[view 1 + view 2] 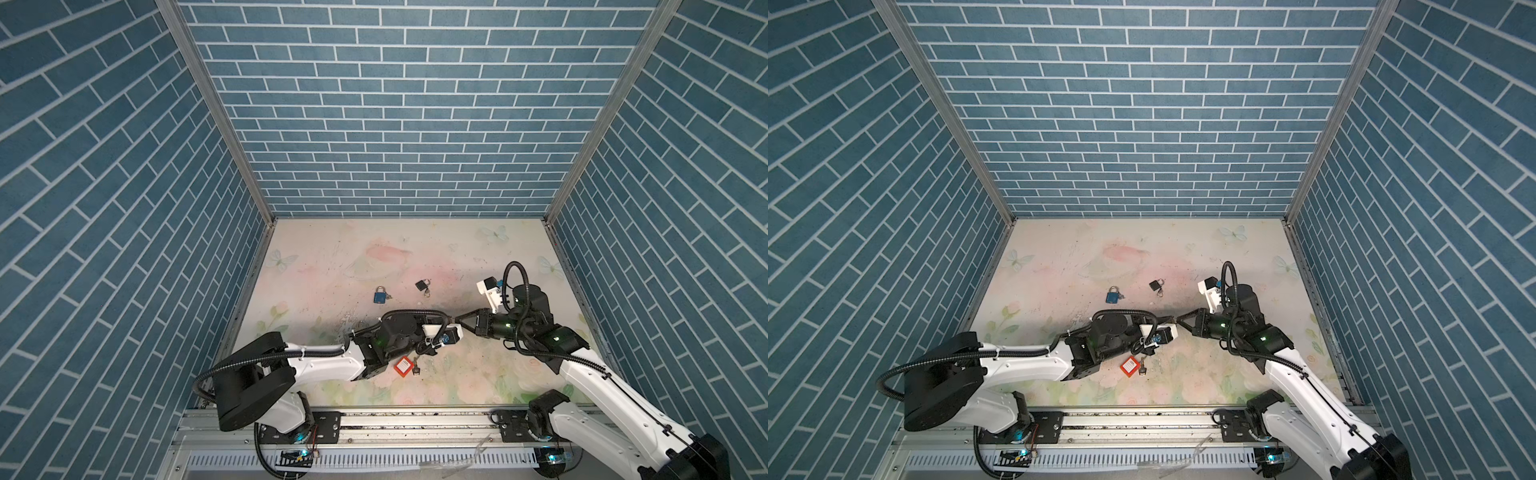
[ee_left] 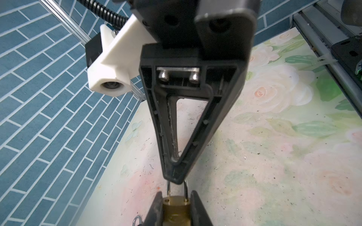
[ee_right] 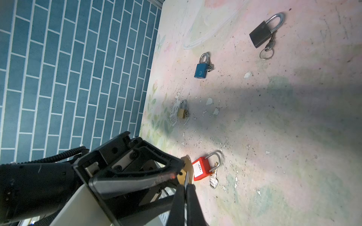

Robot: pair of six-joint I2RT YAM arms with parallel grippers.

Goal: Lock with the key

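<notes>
Brass padlock (image 2: 176, 205) held two-handed above the table (image 1: 519, 257), just to the 3 o'clock side of its centre. The left gripper (image 2: 176, 197) was clamped on the padlock's body. The right gripper (image 3: 185, 187) was pinched together on the top of the shackle (image 2: 186, 189), so the two met tip to tip. The key itself was out of sight. From the meeting point, the blue padlock (image 1: 379, 295) lay toward 10 o'clock, the black padlock (image 1: 422, 285) toward 11 and the red padlock (image 1: 402, 366) toward 7. The step in hand appeared to be seating the shackle, though whether its free leg was home could not be told. The next move would call for a straight push along the shackle's legs against a firm left hold, then a turn of the key.
</notes>
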